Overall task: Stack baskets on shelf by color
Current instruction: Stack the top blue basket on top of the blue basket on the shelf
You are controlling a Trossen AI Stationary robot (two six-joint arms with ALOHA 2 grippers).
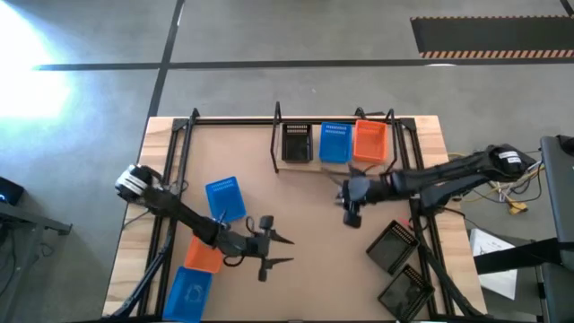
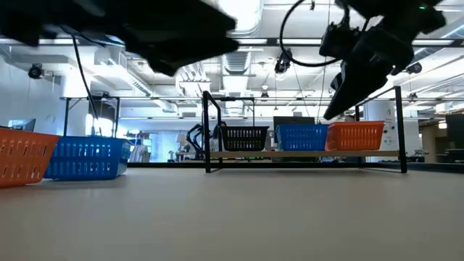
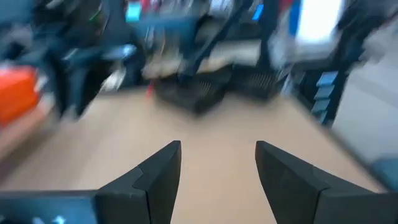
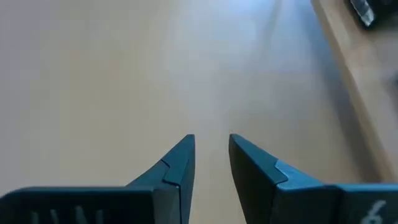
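The shelf (image 1: 309, 164) stands at the table's far middle with a black basket (image 1: 294, 142), a blue basket (image 1: 335, 142) and an orange basket (image 1: 369, 141) side by side on its board. My right gripper (image 1: 352, 219) hovers just near of the shelf, open, with only bare table between its fingers (image 4: 211, 140). My left gripper (image 1: 289, 250) is open and empty over the table's near middle, pointing toward the right edge. On the table's left side sit a blue basket (image 1: 224, 197), an orange one (image 1: 204, 257) and another blue one (image 1: 188, 292).
Two black baskets (image 1: 392, 247) (image 1: 404, 292) lie at the near right, under the right arm's frame. The black arm frames run along both side edges of the table. Bare tabletop (image 1: 314, 202) lies between the two grippers.
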